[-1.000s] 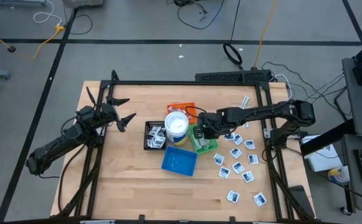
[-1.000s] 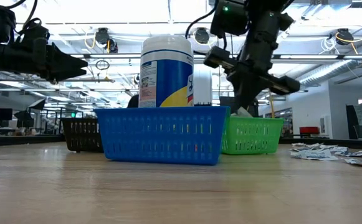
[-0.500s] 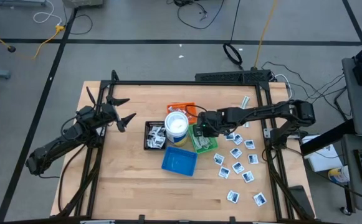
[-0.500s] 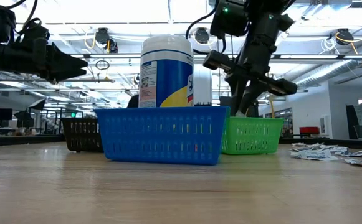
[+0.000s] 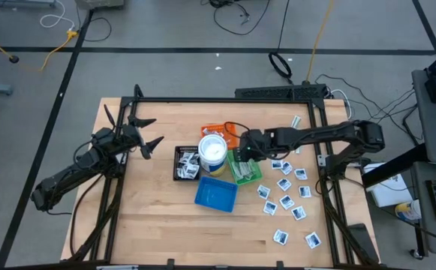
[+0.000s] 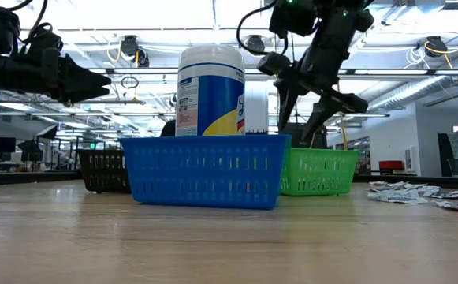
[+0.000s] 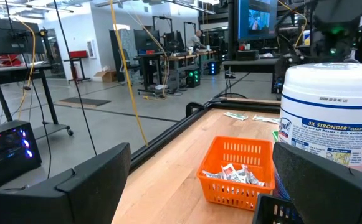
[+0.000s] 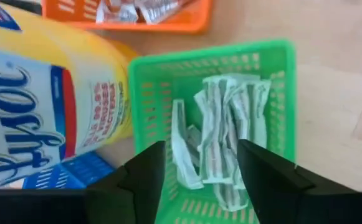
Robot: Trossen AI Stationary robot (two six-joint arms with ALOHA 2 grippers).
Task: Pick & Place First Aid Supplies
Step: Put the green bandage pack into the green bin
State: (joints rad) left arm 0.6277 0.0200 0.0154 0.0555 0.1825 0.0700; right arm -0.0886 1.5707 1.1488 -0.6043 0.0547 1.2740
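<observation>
My right gripper point(image 5: 240, 150) hangs open above the green tray point(image 8: 212, 53), nothing between its fingers point(image 8: 265, 174). Several narrow pale wrapped strips point(image 8: 221, 137) lie in that tray. Many small white square packets point(image 5: 285, 191) are scattered flat on the table's right part. More packets fill the black tray point(image 5: 186, 163) and the orange tray point(image 7: 237, 171). My left gripper point(image 5: 148, 135) waits open above the table's left side, clear of everything.
A white tub with a blue band point(image 5: 212, 152) stands between the trays, close to my right gripper. The blue tray point(image 5: 216, 193) sits in front of it toward the near edge. A dark frame point(image 5: 225, 100) borders the table.
My right gripper has opened above the green tray and has risen a little. A pale piece that showed at its fingertips a second ago is no longer between them.
</observation>
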